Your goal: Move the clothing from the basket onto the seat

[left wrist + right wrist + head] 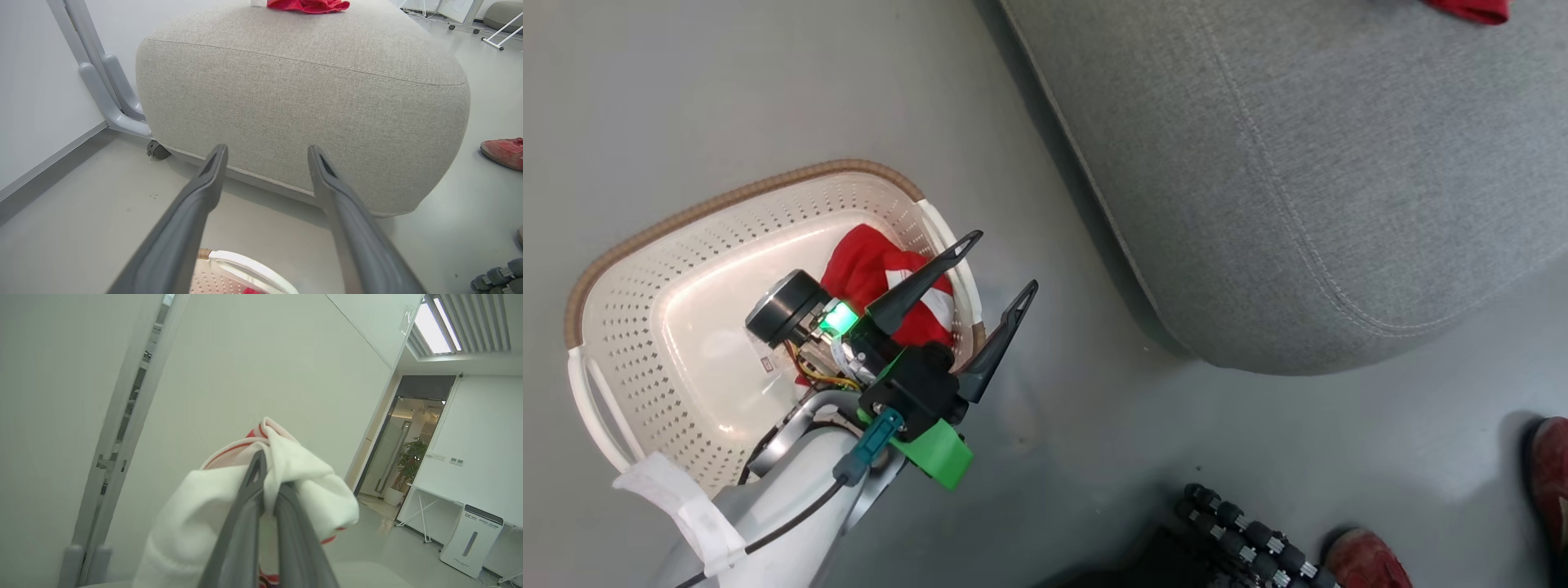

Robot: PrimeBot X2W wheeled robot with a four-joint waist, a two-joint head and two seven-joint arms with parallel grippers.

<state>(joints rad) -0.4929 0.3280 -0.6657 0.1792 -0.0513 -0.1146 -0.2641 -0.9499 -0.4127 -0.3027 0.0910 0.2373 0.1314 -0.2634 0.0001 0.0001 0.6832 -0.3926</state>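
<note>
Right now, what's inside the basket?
A bunched red-and-white garment lies at the right end of the basket. The open left gripper and its wrist hang above, hiding part of the garment and the base under it.

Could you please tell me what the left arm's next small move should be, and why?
Probably lower the left gripper into the basket toward the red garment: its jaws stand open and empty above the rim, and that garment lies inside, not yet on the seat.

Clothing (866,261) in basket (629,310), seemingly near seat (1298,180).
</note>
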